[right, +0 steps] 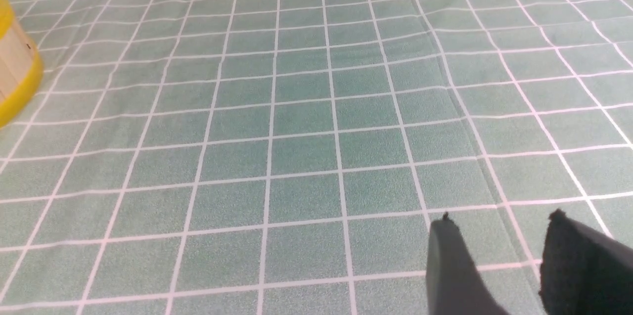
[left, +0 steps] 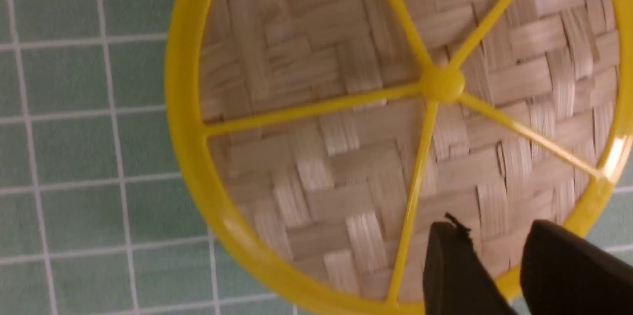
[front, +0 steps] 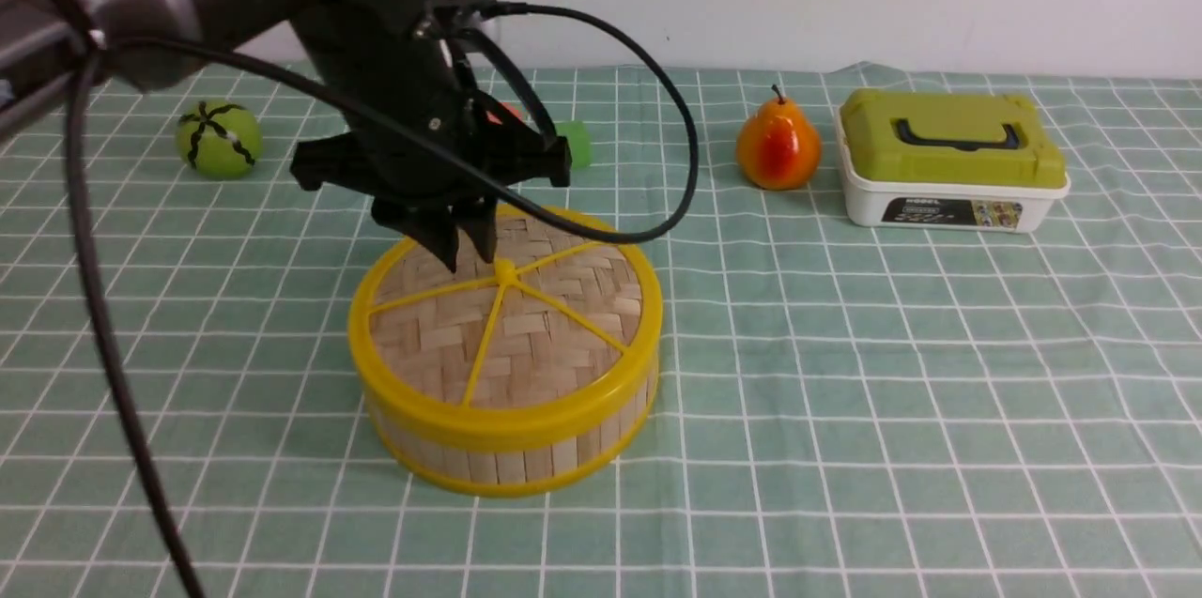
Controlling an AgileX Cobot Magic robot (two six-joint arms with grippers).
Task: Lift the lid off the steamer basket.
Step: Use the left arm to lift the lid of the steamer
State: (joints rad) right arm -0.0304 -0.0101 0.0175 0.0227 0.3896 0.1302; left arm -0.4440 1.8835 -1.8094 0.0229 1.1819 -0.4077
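While the lid [front: 526, 326] sat flat and square on the steamer basket [front: 507, 462], its thick yellow rim flush over the slatted wall, the left gripper [front: 467, 255] hung over it with its black fingers pointing straight down. Reading the basket as a dial with twelve pointing away from the robot, the fingertips stood close to the centre knob [front: 504, 271], at about six o'clock from it. They were parted by a narrow gap and held nothing. In the left wrist view, woven bamboo showed between them. Whether the tips touched the weave I could not tell. The basket itself stood on the green checked tablecloth [front: 892, 391], a little toward the robot's left and nearer the robot than the other things. A small green block [front: 575, 145] lay at twelve o'clock from it, half hidden behind the gripper's body. A green ball with black lines [front: 218, 139] rested well apart at ten o'clock. An orange-red pear [front: 778, 150] stood upright at about one o'clock, and just beside the pear, out toward two o'clock, was a white box [front: 948, 204] under its olive-green cover [front: 948, 147] with a black handle. The right gripper [right: 502, 216] appeared only in its own wrist view — two dark fingers spread apart over bare cloth, gripping nothing, with the basket's wall far off at the frame's edge.
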